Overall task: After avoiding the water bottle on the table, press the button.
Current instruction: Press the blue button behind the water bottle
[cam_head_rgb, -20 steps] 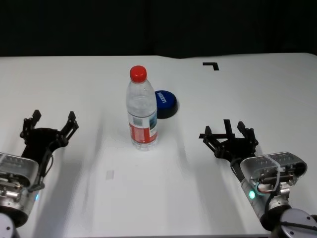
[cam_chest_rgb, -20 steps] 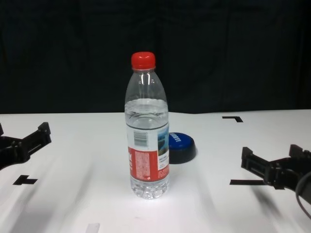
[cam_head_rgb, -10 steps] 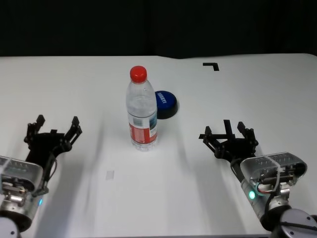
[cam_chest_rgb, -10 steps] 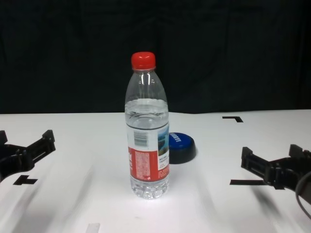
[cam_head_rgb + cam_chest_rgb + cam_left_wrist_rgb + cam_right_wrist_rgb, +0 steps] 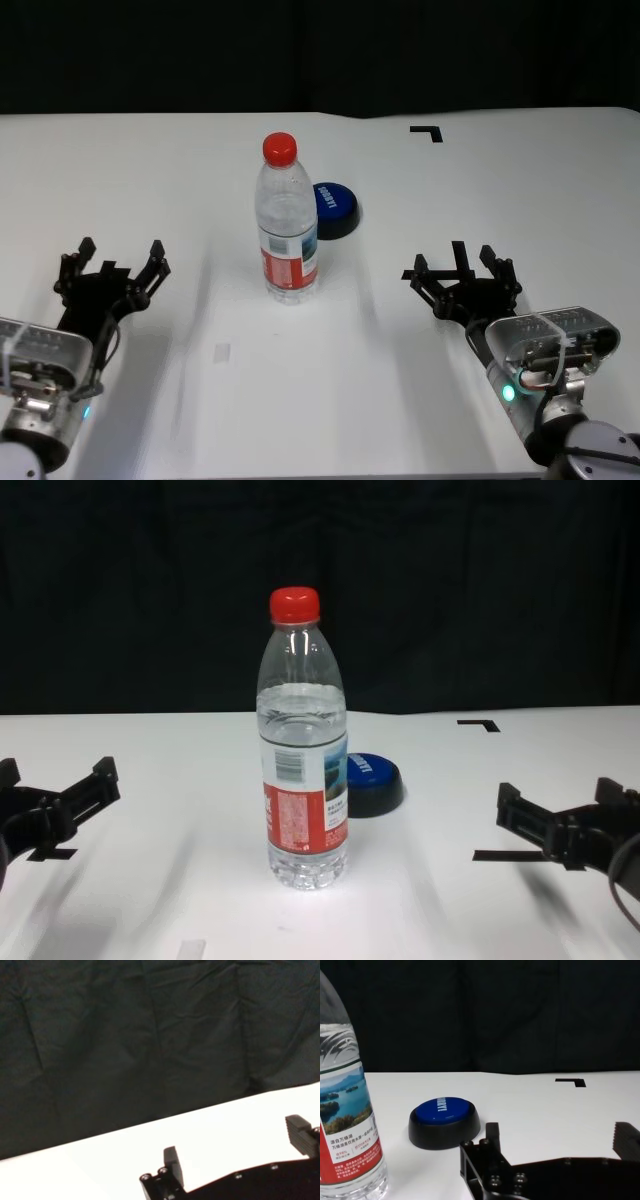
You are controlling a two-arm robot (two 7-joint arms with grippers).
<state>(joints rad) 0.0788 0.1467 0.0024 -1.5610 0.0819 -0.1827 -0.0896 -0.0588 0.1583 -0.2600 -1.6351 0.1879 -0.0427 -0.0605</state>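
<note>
The water bottle (image 5: 286,225) stands upright in the middle of the white table (image 5: 180,160), clear with a red cap; it also shows in the chest view (image 5: 303,750) and the right wrist view (image 5: 345,1110). The blue button (image 5: 333,208) sits just behind and right of it, partly hidden by the bottle in the chest view (image 5: 372,780), clear in the right wrist view (image 5: 442,1121). My left gripper (image 5: 112,258) is open and empty at the near left. My right gripper (image 5: 461,268) is open and empty at the near right.
A black corner tape mark (image 5: 427,131) lies at the far right of the table. Another tape mark (image 5: 505,856) lies by the right gripper. A black curtain (image 5: 320,560) hangs behind the table's far edge.
My left gripper has shifted a little right, toward the bottle, and lower in the head view. The right gripper, bottle and button have not moved.
</note>
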